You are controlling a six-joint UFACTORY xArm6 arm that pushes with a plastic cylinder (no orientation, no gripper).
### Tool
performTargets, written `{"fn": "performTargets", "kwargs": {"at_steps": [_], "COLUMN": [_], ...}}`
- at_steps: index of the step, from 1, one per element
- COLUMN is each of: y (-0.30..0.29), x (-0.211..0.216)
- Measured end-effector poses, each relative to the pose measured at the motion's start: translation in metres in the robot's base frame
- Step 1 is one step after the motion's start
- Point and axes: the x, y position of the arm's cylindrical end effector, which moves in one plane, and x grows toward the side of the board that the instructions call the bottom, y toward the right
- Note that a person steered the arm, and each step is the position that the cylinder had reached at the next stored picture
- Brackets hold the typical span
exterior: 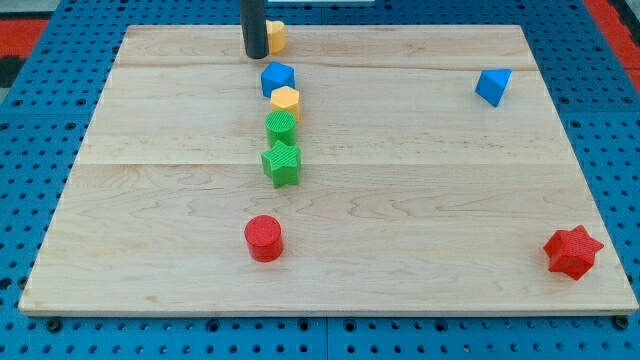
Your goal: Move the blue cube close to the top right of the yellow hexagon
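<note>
**A:** Where is my tip [255, 55]?

**B:** Near the far edge of the bench [420, 190]. The tool [254, 25] is a bare rod with no jaws to open or close, so it grips nothing. A yellow block [277, 37] peeks out just right of it, partly hidden.

**A:** And the blue cube [278, 77]?

**B:** Just below my tip and a little to its right, not touching it. It sits against the top of the yellow hexagon [285, 99], leaning slightly to the hexagon's left.

**A:** So, done?

**B:** Close, I'd judge, but on the wrong side. The cube needs a short nudge rightward (gently, as the hexagon could shift too).

**A:** Anything further right?

**B:** Another blue block [492, 86], well apart from my tip and, I'd say, not the cube.
</note>
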Motion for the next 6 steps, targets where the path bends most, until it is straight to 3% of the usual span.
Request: {"fn": "performTargets", "kwargs": {"at_steps": [1,2,3,5,6], "y": [-0.036,-0.024,0.011,0.022,-0.014], "x": [0.031,0.046,0.048,0.048,0.018]}}
